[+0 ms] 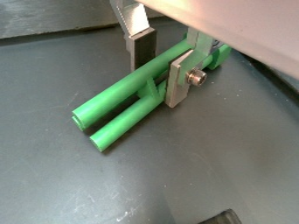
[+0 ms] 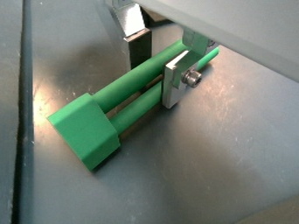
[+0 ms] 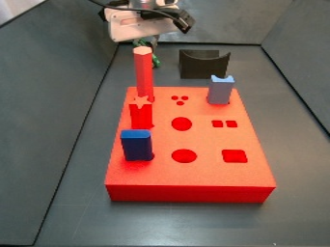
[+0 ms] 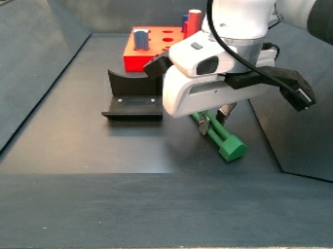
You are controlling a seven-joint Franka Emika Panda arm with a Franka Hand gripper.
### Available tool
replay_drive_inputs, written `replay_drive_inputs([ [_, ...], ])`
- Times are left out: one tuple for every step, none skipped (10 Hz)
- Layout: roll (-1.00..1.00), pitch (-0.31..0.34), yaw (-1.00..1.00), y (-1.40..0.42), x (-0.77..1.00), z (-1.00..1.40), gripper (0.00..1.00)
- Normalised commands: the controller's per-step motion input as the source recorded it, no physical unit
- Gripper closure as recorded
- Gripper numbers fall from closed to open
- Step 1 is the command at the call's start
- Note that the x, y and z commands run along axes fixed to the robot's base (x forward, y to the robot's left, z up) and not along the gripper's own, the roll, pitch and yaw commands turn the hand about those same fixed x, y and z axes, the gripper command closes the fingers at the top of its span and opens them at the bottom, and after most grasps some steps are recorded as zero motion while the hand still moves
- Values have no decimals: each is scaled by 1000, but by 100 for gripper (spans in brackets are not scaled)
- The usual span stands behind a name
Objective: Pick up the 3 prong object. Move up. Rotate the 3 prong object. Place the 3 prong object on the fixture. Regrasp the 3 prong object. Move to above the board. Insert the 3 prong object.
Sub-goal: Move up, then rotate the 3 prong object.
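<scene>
green 3 prong object [image 2: 111, 112], silver gripper [image 2: 158, 58] – red board [image 3: 206, 154], black fixture [image 4: 131, 95]

Gripper straddling the 3 prong object on the grey floor.

In a wrist view, the gripper [image 2: 156, 59] is hanging low over the 3 prong object [image 2: 126, 105], which is lying flat on the dark grey floor [image 2: 211, 166]. The silver fingers [image 2: 179, 79] are standing one on either side of the green prongs, near their free ends; whether the pads are pressing the piece cannot be told. The blocky green head [image 2: 84, 129] is lying at the opposite end, clear of the gripper.
</scene>
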Motion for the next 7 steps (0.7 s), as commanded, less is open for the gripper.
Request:
replay_drive_inputs([
  [1,8,-16,10,-3,815,100],
  [1,38,-20,11,-18,726,100],
  [11,69,-22,15,-6,567,100],
  [27,77,-23,10,-9,427,100],
  [54,73,-23,6,-17,231,100],
  [0,0,0,-516,83,833,100],
  [10,-8,1,-515,93,772,100],
])
